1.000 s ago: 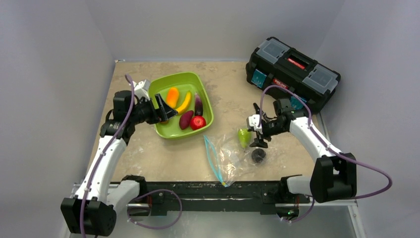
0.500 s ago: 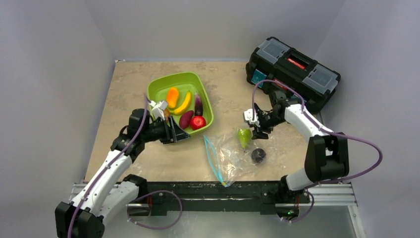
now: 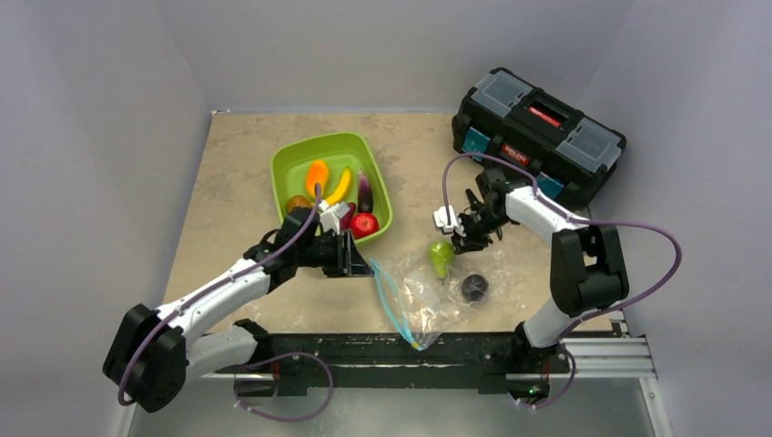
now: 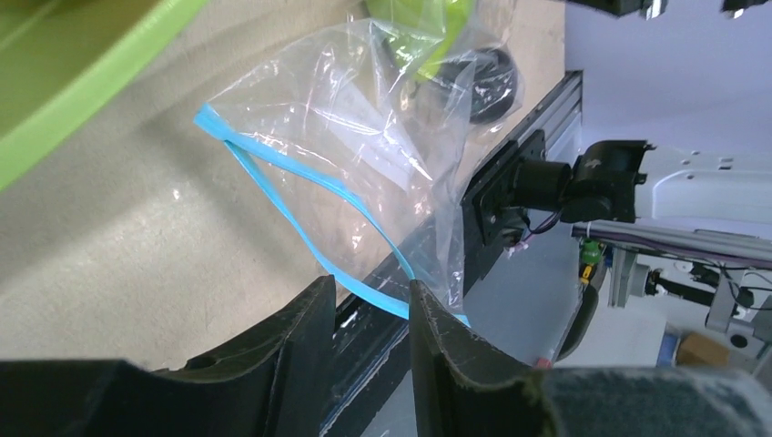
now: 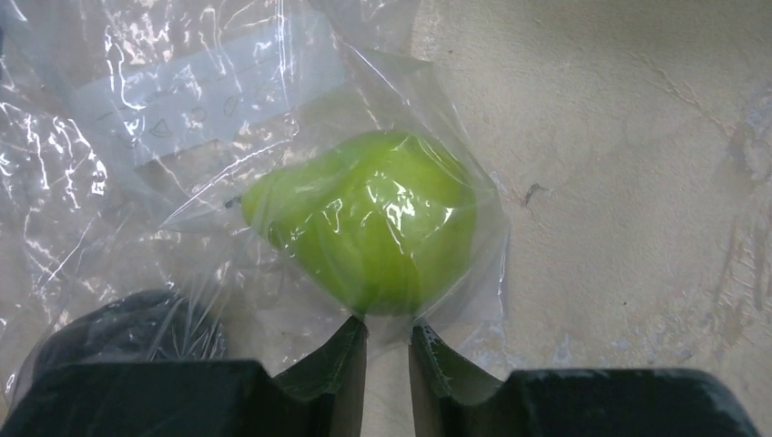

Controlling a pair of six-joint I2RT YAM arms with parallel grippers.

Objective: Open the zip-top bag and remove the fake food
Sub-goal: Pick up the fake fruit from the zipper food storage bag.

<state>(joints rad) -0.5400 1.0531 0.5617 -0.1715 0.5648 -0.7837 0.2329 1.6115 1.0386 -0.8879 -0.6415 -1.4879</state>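
Note:
The zip-top bag (image 3: 421, 289) lies flat near the table's front edge, its teal-blue zipper strip (image 4: 300, 177) gaping. Inside it are a green pear (image 3: 441, 256) and a dark round piece (image 3: 473, 287). My left gripper (image 3: 362, 260) is open and empty at the zipper's left end; the strip lies just past its fingertips (image 4: 369, 287). My right gripper (image 3: 462, 240) is at the bag's far edge, jaws only slightly apart (image 5: 389, 324), tips against the plastic over the pear (image 5: 373, 232). The lime-green tray (image 3: 293, 164) holds an orange piece, banana (image 3: 339, 188), eggplant, apple (image 3: 365, 224) and kiwi.
A black toolbox (image 3: 537, 132) stands at the back right, close behind my right arm. The black rail (image 3: 391, 350) runs along the table's front edge just below the bag. Grey walls close in the left and back sides.
My left arm has swung from the tray down and right to the bag's zipper. My right gripper has moved down, and the pear has slid slightly left.

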